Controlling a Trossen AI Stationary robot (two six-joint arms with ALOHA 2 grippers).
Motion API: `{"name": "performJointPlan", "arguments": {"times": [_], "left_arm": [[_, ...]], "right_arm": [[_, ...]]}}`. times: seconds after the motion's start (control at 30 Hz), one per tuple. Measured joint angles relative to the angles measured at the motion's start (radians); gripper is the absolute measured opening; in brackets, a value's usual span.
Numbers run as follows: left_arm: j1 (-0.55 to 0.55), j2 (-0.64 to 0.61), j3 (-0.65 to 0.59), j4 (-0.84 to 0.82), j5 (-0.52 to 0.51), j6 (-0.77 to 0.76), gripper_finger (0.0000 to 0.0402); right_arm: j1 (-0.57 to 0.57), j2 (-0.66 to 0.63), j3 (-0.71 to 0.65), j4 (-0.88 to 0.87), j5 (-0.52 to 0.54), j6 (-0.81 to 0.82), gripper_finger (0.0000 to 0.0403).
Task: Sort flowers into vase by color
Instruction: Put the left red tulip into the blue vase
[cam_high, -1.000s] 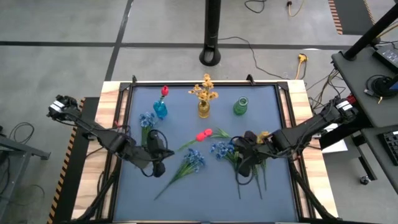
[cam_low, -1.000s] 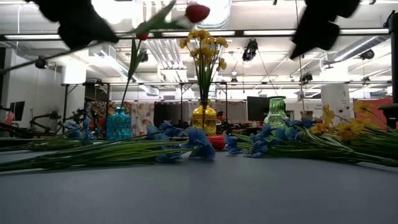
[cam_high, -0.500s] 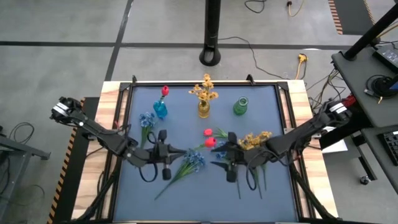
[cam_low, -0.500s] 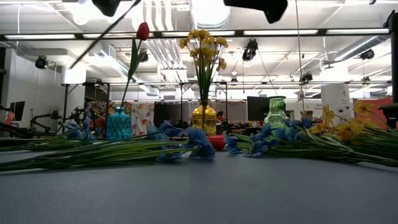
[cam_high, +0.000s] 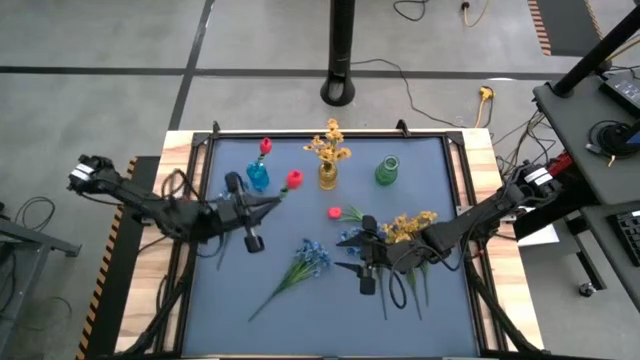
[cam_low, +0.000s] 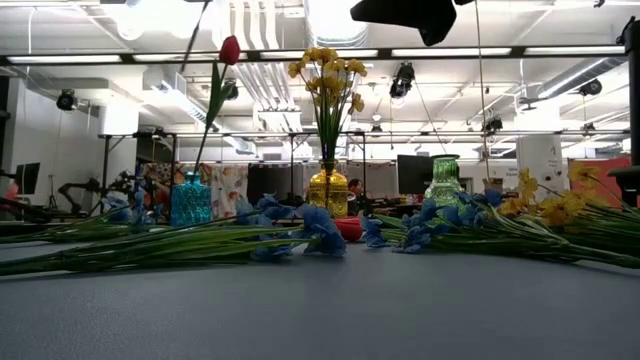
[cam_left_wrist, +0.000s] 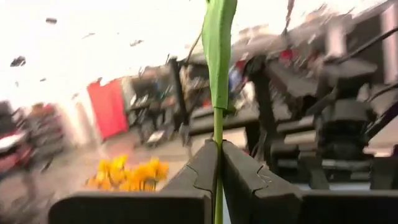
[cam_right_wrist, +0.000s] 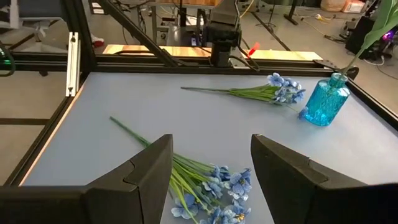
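My left gripper is shut on a red flower whose bud hangs in the air just right of the blue vase. That vase holds another red flower. The yellow vase holds yellow flowers, and the green vase stands to its right. A third red flower lies on the mat. My right gripper is open above a bunch of blue flowers and touches nothing. Yellow flowers lie beside that arm. My left gripper pinches the red flower's thin green stem between its two fingers. The fingers come about level from the table's left, and the stem runs on past them toward the bud. The flower is lifted clear of the table.
A loose blue sprig lies at mid table, its stem running toward the near left. Another blue sprig lies beside the blue vase. Wooden strips and a black frame edge the mat. The near part of the mat is bare.
My left gripper has risen and gone toward the far edge and the blue vase, tipping from pointing down to about level. The red flower has been lifted off the mat; its bud now hangs beside the blue vase. My right gripper has shifted a little left and tipped up.
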Motion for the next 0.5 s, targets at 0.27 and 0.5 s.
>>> {"name": "performJointPlan", "arguments": {"times": [0.27,0.5], "left_arm": [[0.156,-0.148,-0.226,0.181,0.191,0.182,0.0000],[0.283,-0.221,-0.390,0.432,0.190,0.201,0.0000]], "right_arm": [[0.000,0.000,0.000,-0.001,0.000,-0.003,0.0210],[-0.001,0.000,0.000,-0.001,0.000,-0.014,0.0210]]}}
